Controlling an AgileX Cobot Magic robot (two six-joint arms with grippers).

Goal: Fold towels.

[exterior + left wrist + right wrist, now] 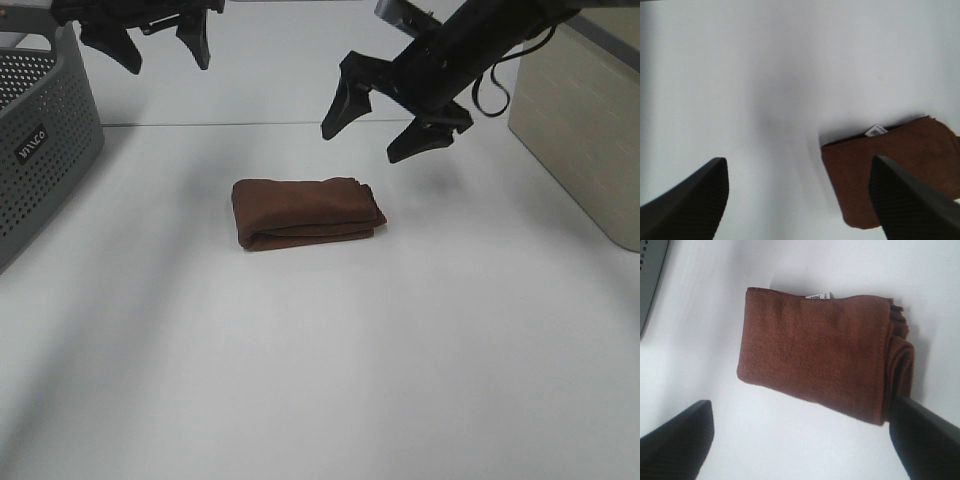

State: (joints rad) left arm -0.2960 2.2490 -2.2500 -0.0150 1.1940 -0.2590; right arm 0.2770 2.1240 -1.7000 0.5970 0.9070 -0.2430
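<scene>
I have both claws up off the table with nothing in them. The right gripper (388, 128) hangs above and just behind the towel (306, 212), its fingers spread wide and touching nothing; from its wrist camera I see the towel (820, 360) between and beyond the two dark fingertips (927, 442). The left gripper (160, 45) is higher and further back from the towel, toward the basket side, jaws likewise wide apart and empty (its own camera catches a large part of the towel (890, 170) past one fingertip (907, 202)).

The towel lies folded into a thick brown bundle in the middle of the white table (320, 380), its layered edges stacked at one end and a small white tag (819, 296) peeking out along one edge.

Left of the towel, at the table's edge, stands one grey perforated basket (40, 150); right of it, one beige box (585, 120). I count one towel, two grippers, one basket, one box.
</scene>
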